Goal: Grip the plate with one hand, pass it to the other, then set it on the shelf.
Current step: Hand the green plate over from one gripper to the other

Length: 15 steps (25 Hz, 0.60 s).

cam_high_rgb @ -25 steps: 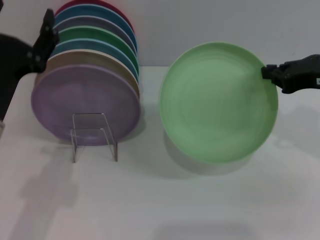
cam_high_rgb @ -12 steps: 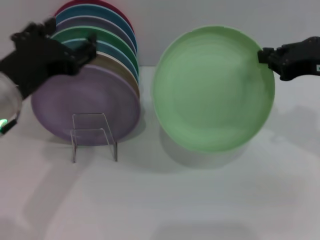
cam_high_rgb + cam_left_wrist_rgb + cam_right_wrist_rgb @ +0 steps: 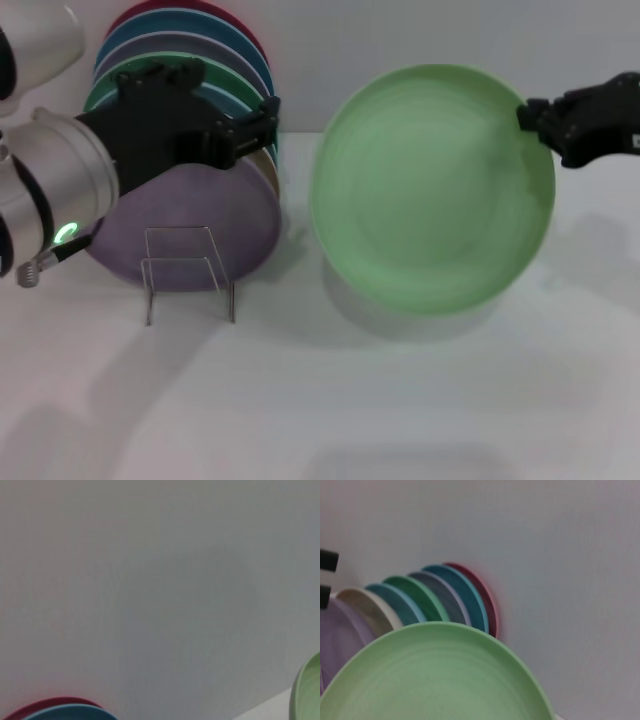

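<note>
**Mint plate held aloft at its rim, second arm beside the stack**

The right gripper (image 3: 528, 118) pinches the upper right rim of the pale mint-green plate (image 3: 432, 190) between its black fingers. The plate hangs tilted, face toward the head camera, clear of the white bench (image 3: 400, 400), with its shadow on the surface below. In the right wrist view the plate fills the lower part of the picture.

The left gripper (image 3: 268, 118) reaches across from the left on its silver-and-black wrist, in front of the row of upright plates (image 3: 200, 45), its fingertips pointing toward the mint plate but apart from it. Those fingers are spread.

The metal wire shelf (image 3: 188, 270) stands on the bench, with the lilac plate (image 3: 190, 225) at the front of the row just behind its frame. The mint plate is to the right of the shelf, not touching it.
</note>
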Tool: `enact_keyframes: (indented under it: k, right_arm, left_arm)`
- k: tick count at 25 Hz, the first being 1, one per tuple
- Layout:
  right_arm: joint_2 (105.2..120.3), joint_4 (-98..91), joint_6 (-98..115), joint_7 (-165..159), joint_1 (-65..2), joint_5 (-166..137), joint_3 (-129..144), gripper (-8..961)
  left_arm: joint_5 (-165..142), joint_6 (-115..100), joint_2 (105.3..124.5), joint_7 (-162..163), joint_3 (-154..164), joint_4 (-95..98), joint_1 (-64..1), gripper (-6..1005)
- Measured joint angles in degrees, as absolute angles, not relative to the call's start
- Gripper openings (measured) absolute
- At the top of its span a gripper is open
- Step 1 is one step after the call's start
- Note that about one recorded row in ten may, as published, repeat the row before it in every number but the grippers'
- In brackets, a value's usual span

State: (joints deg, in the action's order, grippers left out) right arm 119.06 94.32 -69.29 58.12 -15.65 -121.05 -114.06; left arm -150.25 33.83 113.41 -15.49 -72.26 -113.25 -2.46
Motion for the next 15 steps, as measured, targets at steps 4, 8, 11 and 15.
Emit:
enact_keyframes:
  k: [4,8,11,15]
  right_arm:
    - [119.24,91.59,-66.55,61.38,-14.46,-120.96,-111.96,39]
    - [119.25,90.75,-64.21,62.51,-13.62,-120.96,-109.07,41]
    - [119.25,90.84,-63.84,62.58,-13.51,-121.07,-108.11,42]
    - [119.2,91.6,-63.37,62.66,-13.29,-120.86,-107.34,44]
  left_arm:
    - [-144.39,38.25,117.86,-25.17,-76.16,-111.73,-2.25,801]
    - [-141.12,40.09,117.85,-27.16,-76.61,-111.08,-2.77,801]
    - [-138.57,41.79,117.89,-29.19,-76.87,-110.17,-3.36,800]
    - [-136.99,43.73,118.01,-29.76,-77.39,-108.33,-4.93,800]
